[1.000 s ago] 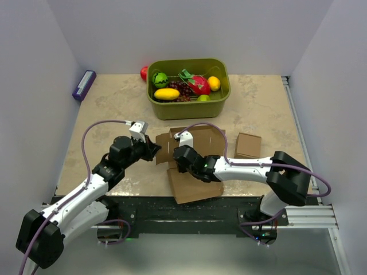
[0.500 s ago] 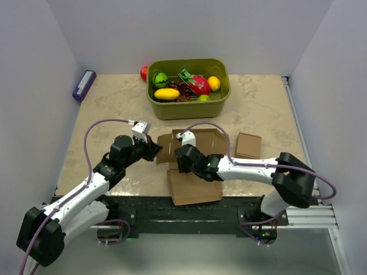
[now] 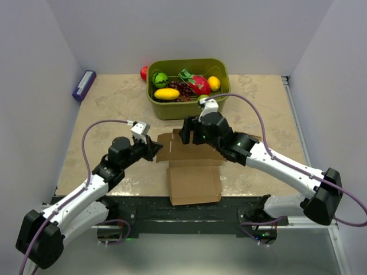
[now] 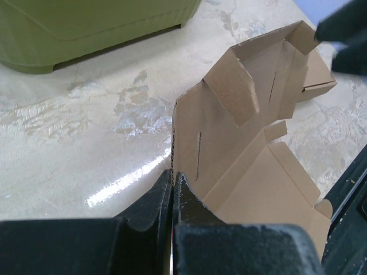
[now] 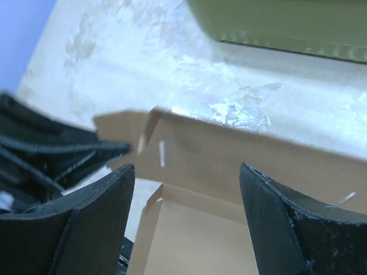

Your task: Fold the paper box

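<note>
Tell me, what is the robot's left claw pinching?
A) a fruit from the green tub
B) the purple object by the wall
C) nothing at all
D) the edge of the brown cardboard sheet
D: in the left wrist view, the left gripper has its fingers closed tight on an upright edge of the paper box.

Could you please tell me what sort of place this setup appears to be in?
Probably a lab test cell, not a home: plain pale walls box in a marble-look table, two robot arms are bolted along its near edge, and a green bin holds toy-like fruit.
</note>
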